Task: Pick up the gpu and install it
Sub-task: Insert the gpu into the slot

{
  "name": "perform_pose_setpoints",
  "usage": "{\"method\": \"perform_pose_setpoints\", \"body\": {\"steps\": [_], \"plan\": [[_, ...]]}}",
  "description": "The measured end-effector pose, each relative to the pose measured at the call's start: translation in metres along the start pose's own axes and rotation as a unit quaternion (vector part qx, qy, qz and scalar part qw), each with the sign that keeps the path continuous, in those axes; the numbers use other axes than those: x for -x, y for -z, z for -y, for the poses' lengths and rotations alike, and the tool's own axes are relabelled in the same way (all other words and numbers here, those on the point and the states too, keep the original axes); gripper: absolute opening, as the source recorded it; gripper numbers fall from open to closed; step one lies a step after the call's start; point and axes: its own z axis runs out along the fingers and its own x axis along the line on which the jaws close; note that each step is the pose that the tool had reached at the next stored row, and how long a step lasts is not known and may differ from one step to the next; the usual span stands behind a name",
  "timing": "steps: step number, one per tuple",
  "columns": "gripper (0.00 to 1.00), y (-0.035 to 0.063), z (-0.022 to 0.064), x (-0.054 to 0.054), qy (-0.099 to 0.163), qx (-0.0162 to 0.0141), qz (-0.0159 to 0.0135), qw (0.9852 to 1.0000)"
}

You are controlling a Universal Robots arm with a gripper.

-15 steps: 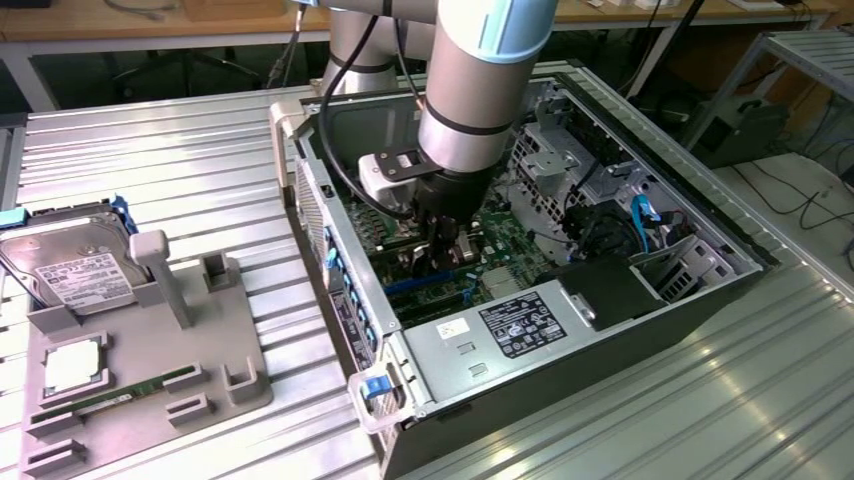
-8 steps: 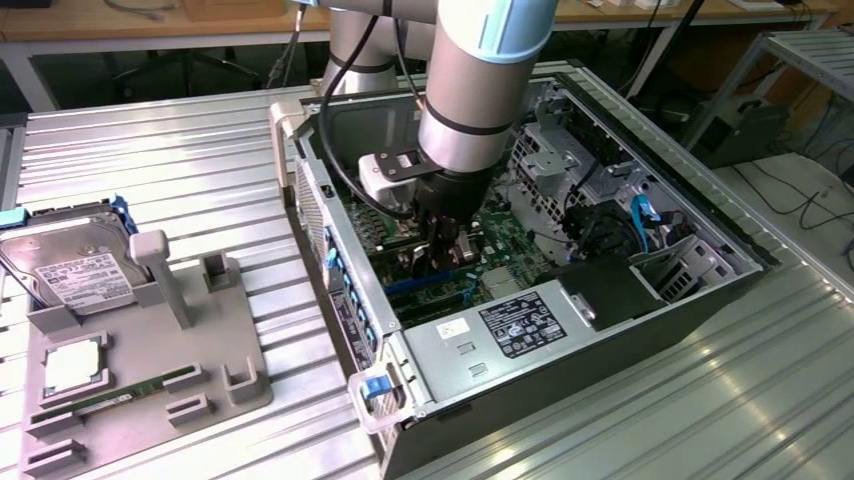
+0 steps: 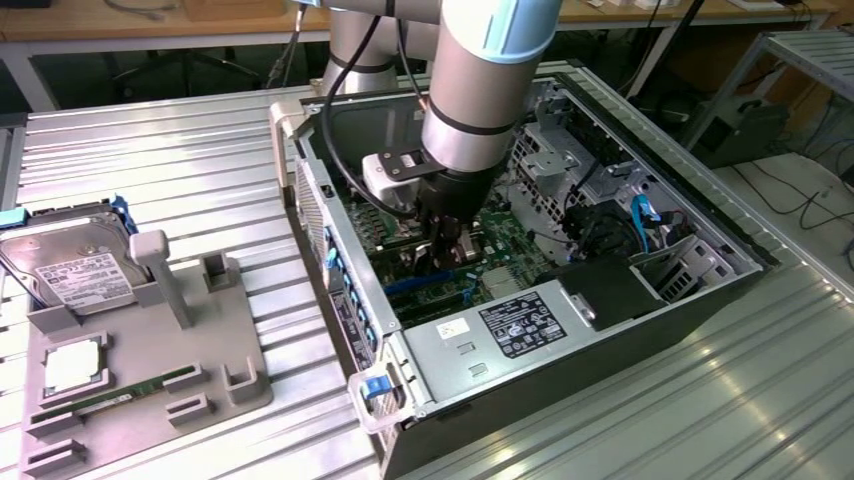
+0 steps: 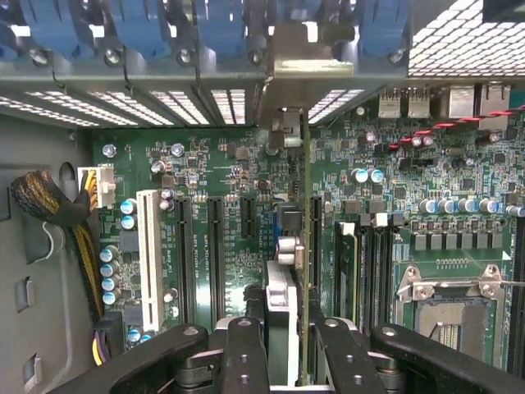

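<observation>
Item: gripper (image 4: 294, 345), lower centre of frame, clamped on gpu (image 4: 305, 246) edge-on above motherboard (image 4: 221, 172) slots. Risk, I judge: card edge missing slot, jamming.

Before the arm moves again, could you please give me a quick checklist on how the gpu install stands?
1. Card in the tool: ok, the fingers stand on either side of the gpu, seen edge-on.
2. Arm inside the computer case: ok, the tool is low over the motherboard.
3. Card upright: ok, its edge runs parallel to the expansion slots.
4. Bracket end toward the rear openings: ok, the pale bracket meets the rear wall.
5. Card fully seated in its slot: cannot tell.
6. Hard drive and memory stick remain on the grey holder: ok.
</observation>
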Motion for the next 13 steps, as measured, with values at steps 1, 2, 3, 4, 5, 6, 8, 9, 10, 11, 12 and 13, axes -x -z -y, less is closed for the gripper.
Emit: {"method": "perform_pose_setpoints", "body": {"steps": [1, 2, 3, 4, 5, 6, 8, 9, 10, 11, 12, 13], "plan": [[0.28, 0.0000, 0.0000, 0.0000, 0.000, 0.0000, 0.0000, 1.0000], [0.28, -0.0001, 0.0000, 0.0000, 0.000, 0.0000, 0.0000, 1.0000], [0.28, -0.0001, 0.0000, 0.0000, 0.000, 0.0000, -0.0001, 1.0000], [0.28, -0.0002, -0.0001, 0.0000, 0.000, 0.0000, 0.0000, 1.0000], [0.28, -0.0003, -0.0005, 0.0000, 0.000, -0.0001, 0.0000, 1.0000], [0.28, -0.0005, -0.0013, 0.0000, 0.000, -0.0001, 0.0001, 1.0000], [0.28, -0.0007, -0.0034, 0.0000, 0.000, -0.0001, 0.0001, 1.0000], [0.28, -0.0008, -0.0040, 0.0000, 0.000, 0.0000, 0.0000, 1.0000], [0.28, -0.0009, -0.0040, -0.0001, 0.000, 0.0000, 0.0000, 1.0000], [0.28, -0.0010, -0.0040, 0.0000, 0.000, 0.0000, 0.0000, 1.0000], [0.28, -0.0011, -0.0040, 0.0000, 0.000, 0.0000, 0.0000, 1.0000], [0.28, -0.0012, -0.0038, 0.0000, 0.000, 0.0000, 0.0001, 1.0000]]}}
